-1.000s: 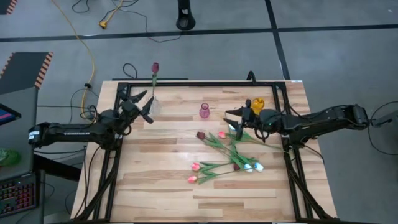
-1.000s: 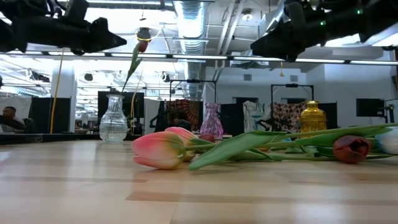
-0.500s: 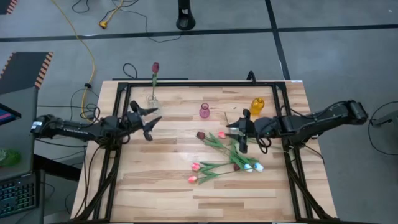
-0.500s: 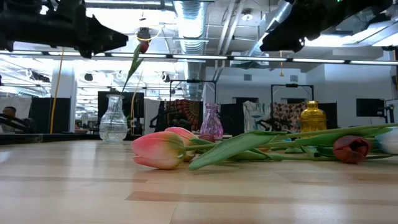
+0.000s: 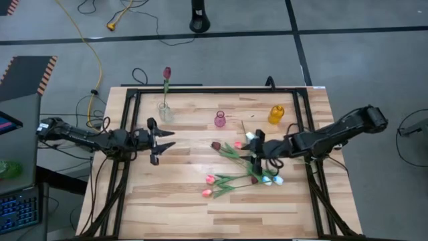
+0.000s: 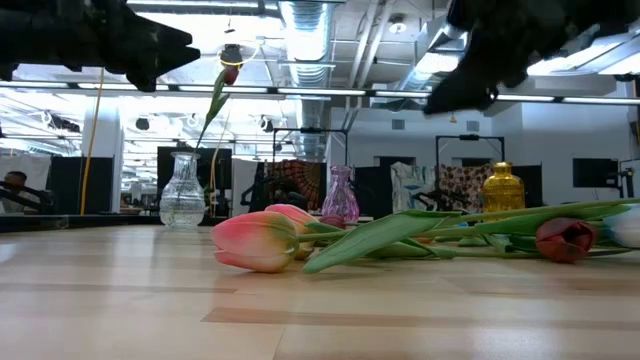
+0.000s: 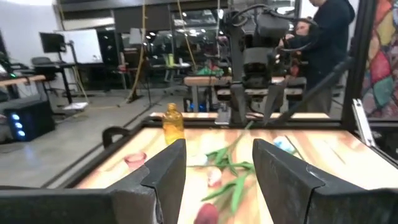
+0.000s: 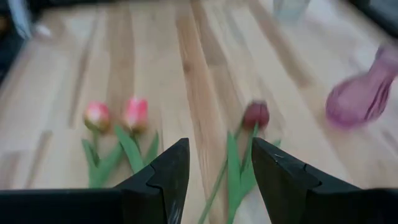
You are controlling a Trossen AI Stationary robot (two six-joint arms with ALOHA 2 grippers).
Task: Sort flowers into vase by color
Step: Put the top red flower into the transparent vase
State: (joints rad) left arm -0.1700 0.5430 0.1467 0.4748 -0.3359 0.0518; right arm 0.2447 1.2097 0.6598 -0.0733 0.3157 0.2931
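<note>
Several tulips lie in a loose pile point(image 5: 241, 164) on the table: pink heads point(image 5: 208, 185), dark red heads point(image 5: 216, 144) and white heads point(image 5: 273, 179). One dark red tulip point(image 5: 167, 72) stands with its stem in the clear vase point(image 5: 164, 111). The pink vase point(image 5: 220, 120) and the yellow vase point(image 5: 277, 114) hold nothing. My right gripper point(image 5: 256, 148) hangs open over the pile, and its wrist view shows a dark red tulip point(image 8: 255, 115) just ahead of the gripper point(image 8: 221, 180). My left gripper point(image 5: 158, 140) is open, left of the pile and nearer than the clear vase.
A black frame point(image 5: 214, 90) runs along the table's far edge and both sides. The three vases stand in a row at the far side. Bare wood point(image 5: 174, 201) lies near and left of the pile. People point(image 7: 323, 37) stand in the room beyond.
My right gripper has moved from beside the yellow vase toward the table's near edge and down, over the tulip pile. My left gripper has drawn away from the clear vase toward the near edge and swung to point at the table's right. Both stayed open.
</note>
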